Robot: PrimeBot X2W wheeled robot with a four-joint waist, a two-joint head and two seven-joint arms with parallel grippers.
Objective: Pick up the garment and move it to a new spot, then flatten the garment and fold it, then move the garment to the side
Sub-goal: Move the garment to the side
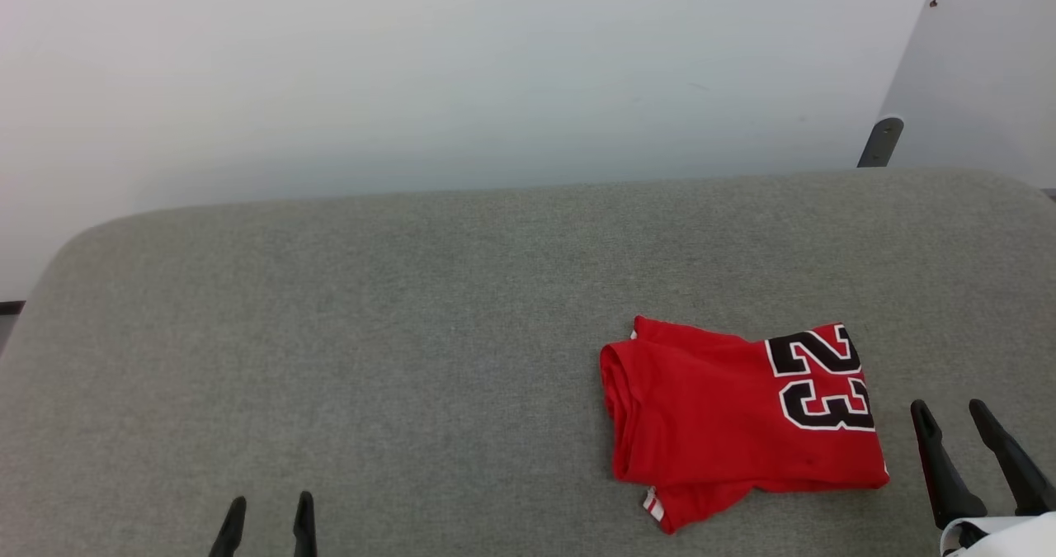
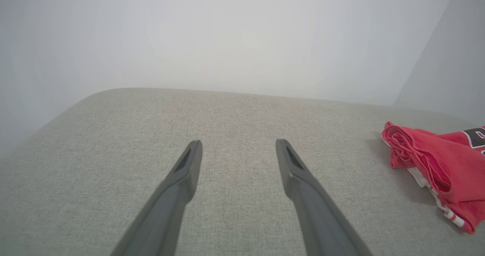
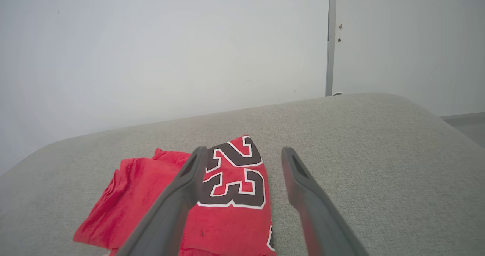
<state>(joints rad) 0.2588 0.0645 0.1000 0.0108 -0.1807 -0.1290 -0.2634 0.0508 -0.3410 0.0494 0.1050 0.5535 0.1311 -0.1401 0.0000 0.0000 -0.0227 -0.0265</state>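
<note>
The garment (image 1: pixel 726 413) lies folded into a compact red rectangle on the right part of the grey padded table (image 1: pixel 371 334), its black "23" facing up at its right end. A bit of striped trim peeks out at its near edge. My right gripper (image 1: pixel 949 408) stands open just right of the garment, not touching it; in the right wrist view the garment (image 3: pixel 227 195) lies under and left of the open right gripper (image 3: pixel 242 153). My left gripper (image 1: pixel 268 503) is open at the lower left, far from the garment. In the left wrist view, the open left gripper (image 2: pixel 238 144) hovers over bare cloth, the garment (image 2: pixel 435 157) at right.
A pale wall rises behind the table's far rounded edge. A dark metal post (image 1: pixel 879 140) and a grey panel (image 1: pixel 982 70) stand at the back right. The table's left half is bare grey cloth.
</note>
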